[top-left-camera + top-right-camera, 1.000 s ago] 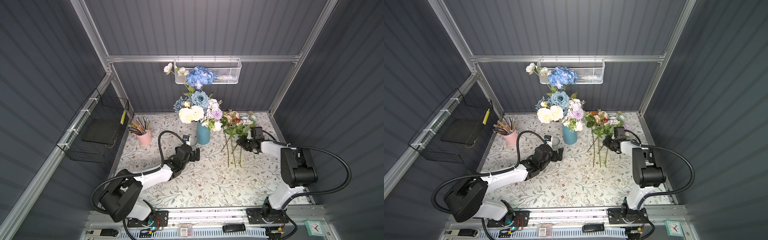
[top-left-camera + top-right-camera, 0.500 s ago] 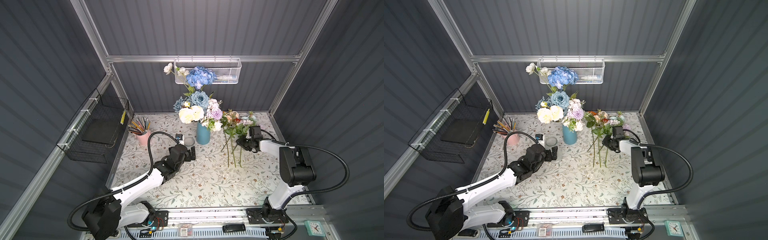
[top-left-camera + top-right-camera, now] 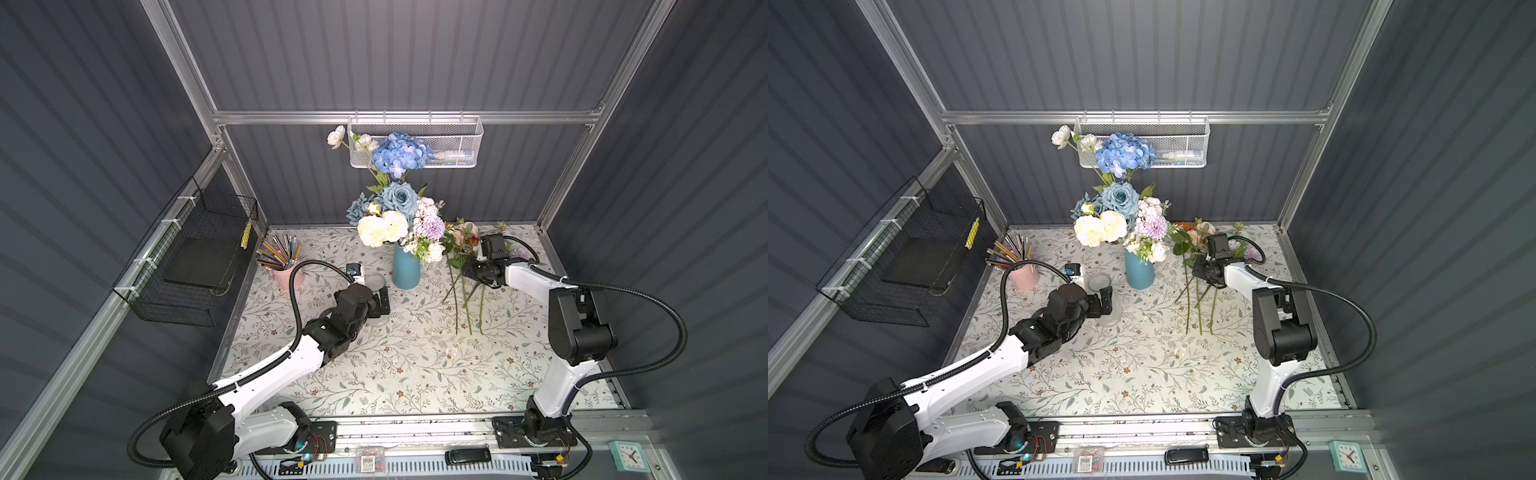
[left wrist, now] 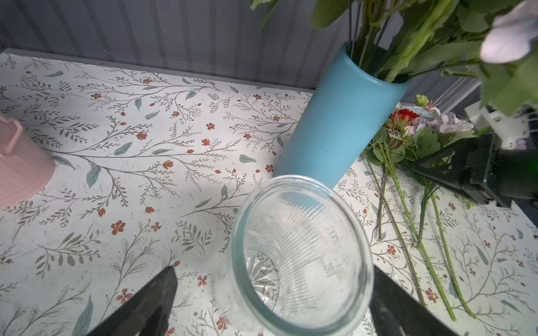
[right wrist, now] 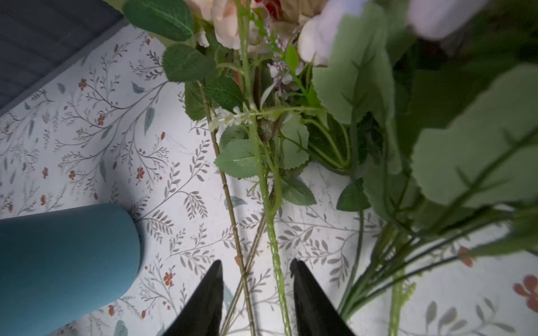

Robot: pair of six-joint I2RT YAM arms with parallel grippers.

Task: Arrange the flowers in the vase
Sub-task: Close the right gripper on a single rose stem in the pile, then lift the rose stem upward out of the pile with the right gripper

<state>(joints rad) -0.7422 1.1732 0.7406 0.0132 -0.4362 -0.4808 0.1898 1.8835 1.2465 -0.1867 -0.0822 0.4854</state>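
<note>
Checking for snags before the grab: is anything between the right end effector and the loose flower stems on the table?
Nothing visible does. The right end effector straddles two loose stems on the table, jaws apart. The blue vase stands off to one side.

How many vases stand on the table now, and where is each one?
2. The blue vase stands at the back, in the middle, full of flowers. The clear glass vase stands empty just left of it, flanked by the open left gripper. None seems hidden.
</note>
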